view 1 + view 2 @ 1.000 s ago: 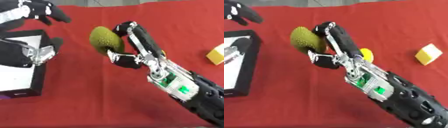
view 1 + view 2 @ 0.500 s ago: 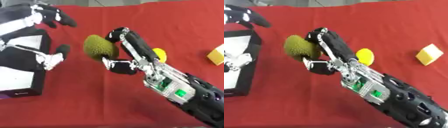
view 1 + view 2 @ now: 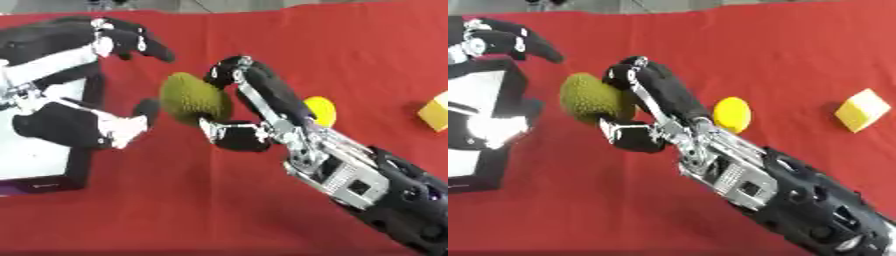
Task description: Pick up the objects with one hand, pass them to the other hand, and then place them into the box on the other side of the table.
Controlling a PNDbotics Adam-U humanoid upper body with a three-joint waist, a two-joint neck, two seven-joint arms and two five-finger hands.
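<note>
Right robot hand (image 3: 238, 112): black with silver joints, reaching in from the near right; its fingers curl over the far side of the fruit and its thumb presses in from the near side, so the fruit is pinched between them.
Held thing: an olive-green, bumpy, egg-shaped fruit (image 3: 191, 98) with a rough, knobbly skin, lifted above the red cloth at centre left, between the two robot hands.
Left robot hand (image 3: 89, 127): coming in from the left, spread wide with the fingers straight; the far black fingertips (image 3: 150, 46) point toward the fruit from above it, and a lower black and white finger reaches just beside its left side. It holds nothing; whether it touches the fruit cannot be told.
Right forearm (image 3: 367, 190): thick black casing with silver metal parts, running down to the near right corner.
Box (image 3: 42, 172): a shallow black-walled box with a white inside, at the left edge under the left robot hand.
Yellow round object (image 3: 732, 114): smooth and lemon-like, lying on the cloth just right of the right robot hand.
Yellow block (image 3: 862, 110): a plain cube, well apart at the far right.
Counter (image 3: 341, 45): covered by a flat red cloth.
</note>
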